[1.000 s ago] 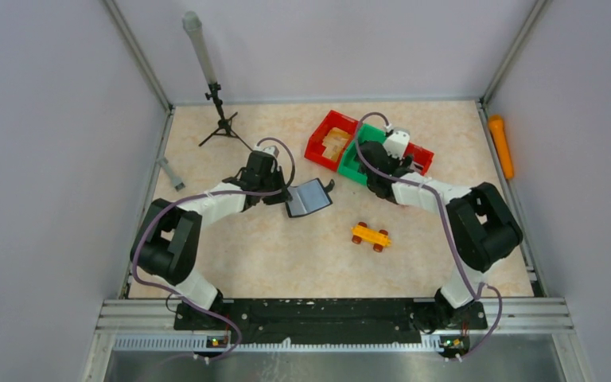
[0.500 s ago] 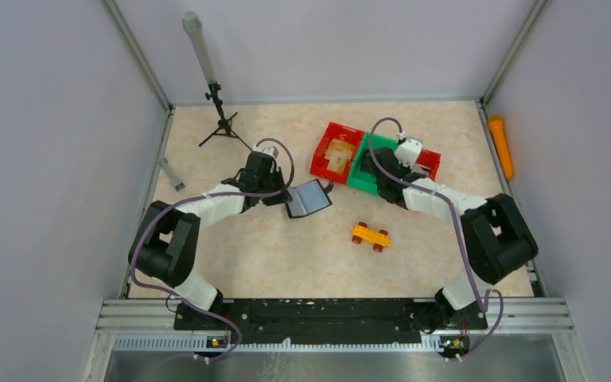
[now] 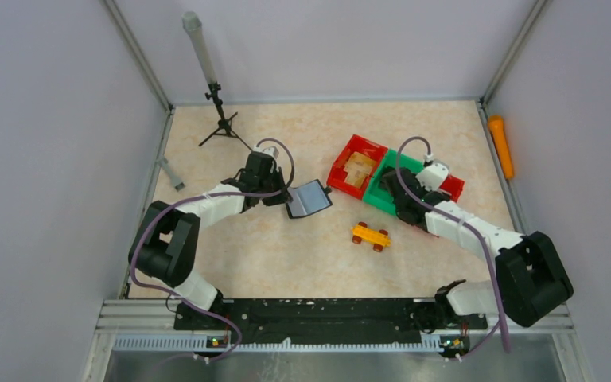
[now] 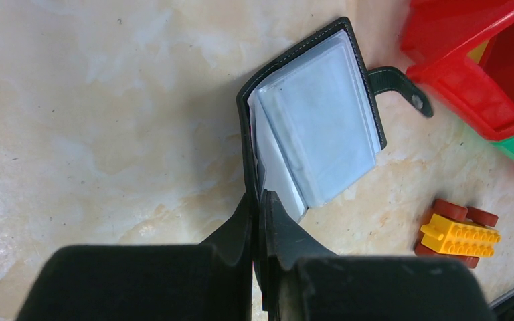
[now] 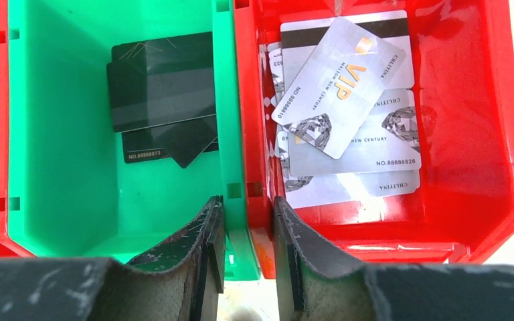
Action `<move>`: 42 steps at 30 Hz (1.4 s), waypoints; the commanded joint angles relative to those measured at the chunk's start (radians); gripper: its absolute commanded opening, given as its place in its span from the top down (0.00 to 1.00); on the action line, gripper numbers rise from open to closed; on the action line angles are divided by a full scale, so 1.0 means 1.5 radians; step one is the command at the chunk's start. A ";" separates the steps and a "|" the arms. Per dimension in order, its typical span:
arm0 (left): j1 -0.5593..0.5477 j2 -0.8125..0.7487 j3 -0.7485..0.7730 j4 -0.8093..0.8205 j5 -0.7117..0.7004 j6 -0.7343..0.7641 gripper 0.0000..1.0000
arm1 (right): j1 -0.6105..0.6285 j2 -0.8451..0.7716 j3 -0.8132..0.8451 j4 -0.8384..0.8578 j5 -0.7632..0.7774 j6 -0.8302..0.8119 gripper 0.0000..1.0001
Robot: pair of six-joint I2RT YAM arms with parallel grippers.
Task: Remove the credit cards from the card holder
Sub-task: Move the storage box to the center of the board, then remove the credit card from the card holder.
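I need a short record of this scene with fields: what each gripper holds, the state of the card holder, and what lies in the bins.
left gripper: shut on the near edge of the card holder
card holder: open, clear sleeves look empty
right gripper: closed over the touching walls of the green bin and red bin
green bin: black cards
red bin: silver cards
nearby: yellow toy car beside the card holder, apart from it
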 commanded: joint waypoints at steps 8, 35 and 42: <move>0.001 -0.003 0.025 -0.017 -0.011 0.025 0.96 | -0.002 0.101 0.148 -0.046 0.025 0.029 0.43; 0.001 0.045 0.039 0.017 0.127 0.046 0.95 | 0.135 0.195 0.126 0.316 -0.404 -0.428 0.32; 0.001 0.077 0.055 0.007 0.147 0.049 0.95 | 0.101 0.217 0.069 0.381 -0.349 -0.353 0.35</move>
